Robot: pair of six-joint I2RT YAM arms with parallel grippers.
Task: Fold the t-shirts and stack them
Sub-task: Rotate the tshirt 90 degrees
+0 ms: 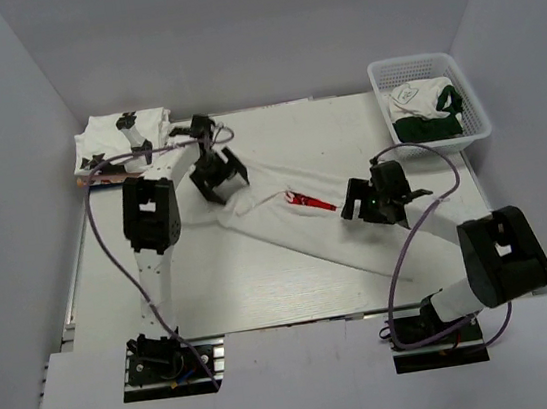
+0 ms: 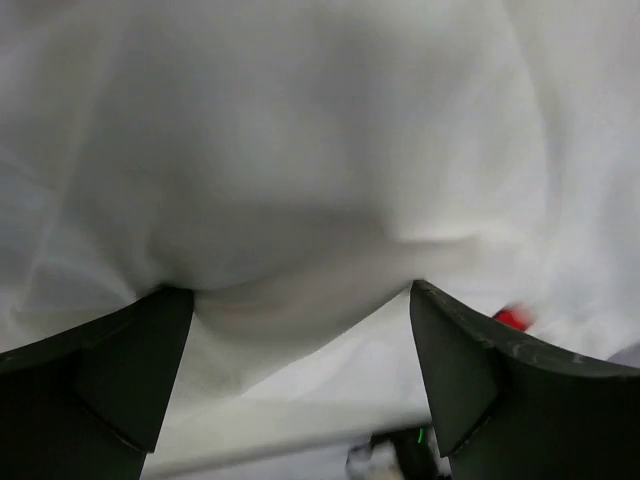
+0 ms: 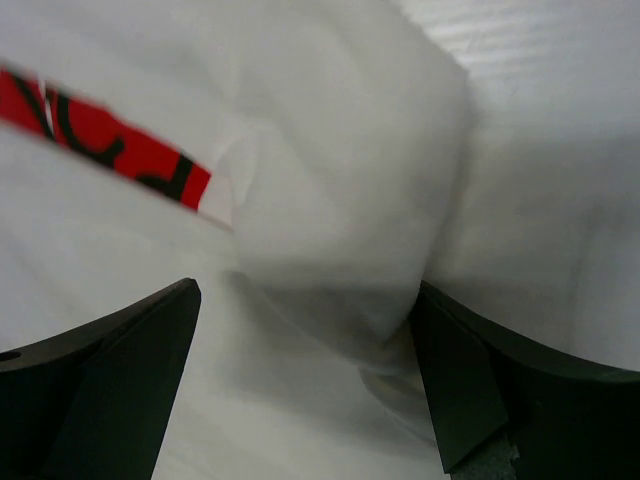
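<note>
Fingers (image 2: 100, 380) (both pairs wide open) straddle the t-shirt (image 1: 285, 218).

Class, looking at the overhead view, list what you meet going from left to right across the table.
Stack of folded t-shirts, left gripper, red logo on the spread t-shirt, right gripper, white mesh basket.

White t-shirt (image 2: 300, 150) cloth bulges between the left gripper's (image 2: 300, 292) wide-apart fingers (image 2: 120, 370); a red speck (image 2: 512, 318) shows beside the right one.

Robotics lab cell: plain grey partition walls (image 1: 230, 29) box in a white table (image 1: 263, 276) on aluminium frame (image 1: 71, 327); left arm (image 1: 149, 216) and right arm (image 1: 502, 255) bolted at near edge.
</note>
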